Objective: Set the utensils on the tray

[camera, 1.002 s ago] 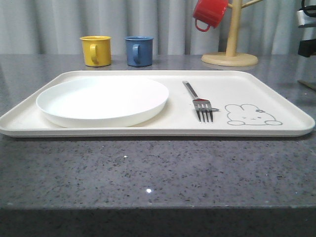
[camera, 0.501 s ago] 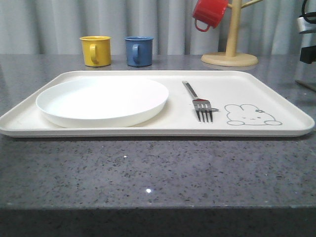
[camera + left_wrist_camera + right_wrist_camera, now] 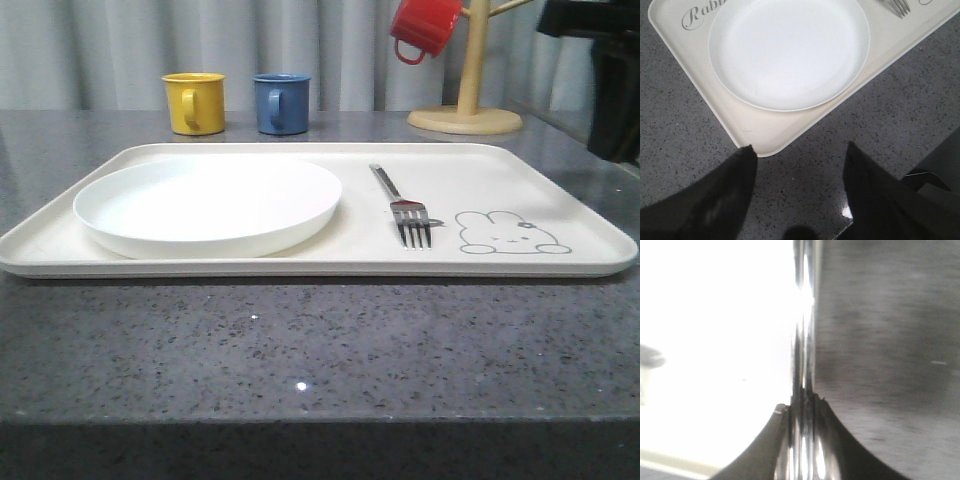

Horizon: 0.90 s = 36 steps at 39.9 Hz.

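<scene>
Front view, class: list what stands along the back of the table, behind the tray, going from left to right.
Yellow mug → blue mug → red mug hanging on the wooden mug stand → dark robot arm at the right edge.

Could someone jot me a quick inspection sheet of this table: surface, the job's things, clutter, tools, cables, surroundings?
Surface: dark speckled stone countertop.
Job's things: fork lies on the cream tray, beside the rabbit drawing.
Clutter: white plate on the tray; yellow mug and blue mug behind it; red mug on a wooden mug tree.
Tools: left tool open near the tray corner; right tool shut on thin shiny metal pieces, likely chopsticks.
Cables: black cable looping at the lower right of the left wrist view.
Surroundings: grey curtain.
</scene>
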Motion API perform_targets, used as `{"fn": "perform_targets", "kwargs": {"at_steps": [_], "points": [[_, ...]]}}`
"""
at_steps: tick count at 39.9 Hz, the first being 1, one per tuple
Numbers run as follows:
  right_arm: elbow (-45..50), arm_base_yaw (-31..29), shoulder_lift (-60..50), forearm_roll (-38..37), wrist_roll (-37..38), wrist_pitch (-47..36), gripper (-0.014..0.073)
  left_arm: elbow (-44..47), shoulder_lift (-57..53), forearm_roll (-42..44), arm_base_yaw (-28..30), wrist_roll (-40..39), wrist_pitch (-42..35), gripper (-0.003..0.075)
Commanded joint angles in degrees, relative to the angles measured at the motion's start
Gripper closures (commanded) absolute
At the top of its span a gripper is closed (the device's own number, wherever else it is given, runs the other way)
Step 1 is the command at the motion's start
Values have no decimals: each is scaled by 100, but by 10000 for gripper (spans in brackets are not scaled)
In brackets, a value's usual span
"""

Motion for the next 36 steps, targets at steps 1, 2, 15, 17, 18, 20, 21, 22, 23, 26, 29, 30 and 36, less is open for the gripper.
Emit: {"fn": "perform_targets", "kwargs": {"at_steps": [1,2,15,17,18,20,21,22,23,26,29,30,36], "points": [[-125,379,-242,309,125,-252,547,-148,-55,12,-44,-57,-344,332],[-125,447,-222,353,258,-305,547,-148,-55,12,-44,-57,-344,332],[-125,820,267,566,1184,-1025,547,-148,-55,12,-44,-57,-344,332],[-125,820,325,628,1184,-1080,547,-148,-55,12,-44,-57,-344,332],[-125,820,354,636,1184,-1106,547,-148,-55,12,-44,-57,-344,332],[-125,820,407,639,1184,-1147,547,-148,-55,12,-44,-57,-344,332],[-125,820,430,639,1184,-1158,547,-148,-55,12,-44,-57,-344,332],[-125,820,459,639,1184,-1163,546,-148,-55,12,-44,-57,-344,332],[-125,820,480,639,1184,-1163,545,-148,-55,12,-44,-57,-344,332],[-125,820,568,646,1184,-1139,530,-148,-55,12,-44,-57,-344,332],[-125,820,630,646,1184,-1099,484,-148,-55,12,-44,-57,-344,332],[-125,820,636,651,1184,-1095,464,-148,-55,12,-44,-57,-344,332],[-125,820,575,597,1172,-1094,319,-148,-55,12,-44,-57,-344,332]]}}
